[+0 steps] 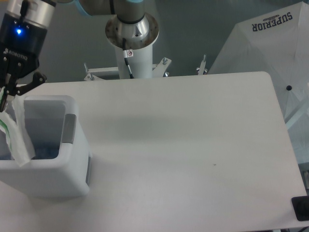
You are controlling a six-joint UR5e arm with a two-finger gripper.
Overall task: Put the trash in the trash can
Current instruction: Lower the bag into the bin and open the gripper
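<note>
The trash can (58, 179), a boxy white bin with a grey side panel, stands at the table's front left. My gripper (7, 93) is at the far left edge of the view, above the bin's back left corner. Its fingers are close together on the top of the clear plastic bag (18, 137) with the green strip. The bag hangs down over the bin's opening and overlaps its front rim in the picture. A dim bluish shape (47, 150) lies at the bottom of the bin; it may be the crushed bottle, but I cannot tell.
The arm's base column (133, 46) stands behind the table's back edge. A white open umbrella marked SUPERIOR (270, 43) is off the table at the right. A dark object (301, 209) sits at the front right corner.
</note>
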